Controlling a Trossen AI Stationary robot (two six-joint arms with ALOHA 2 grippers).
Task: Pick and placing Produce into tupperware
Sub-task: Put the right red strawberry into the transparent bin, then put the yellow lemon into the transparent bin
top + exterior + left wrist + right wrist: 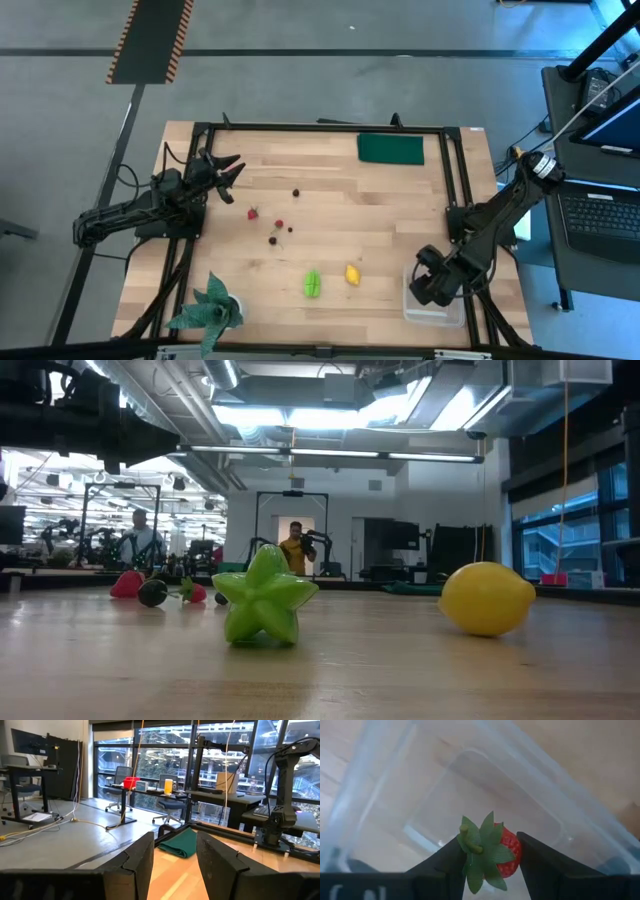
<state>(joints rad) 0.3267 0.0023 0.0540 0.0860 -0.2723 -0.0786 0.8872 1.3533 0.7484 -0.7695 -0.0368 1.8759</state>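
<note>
From above, the right gripper hung over the tupperware at the table's five o'clock corner, while the left gripper, jaws parted and empty, waited at ten o'clock. Its wrist camera showed the fingers clenched on a strawberry, box floor directly beneath, nothing between. At table level, star fruit and lemon lay well apart, untouched.
</note>
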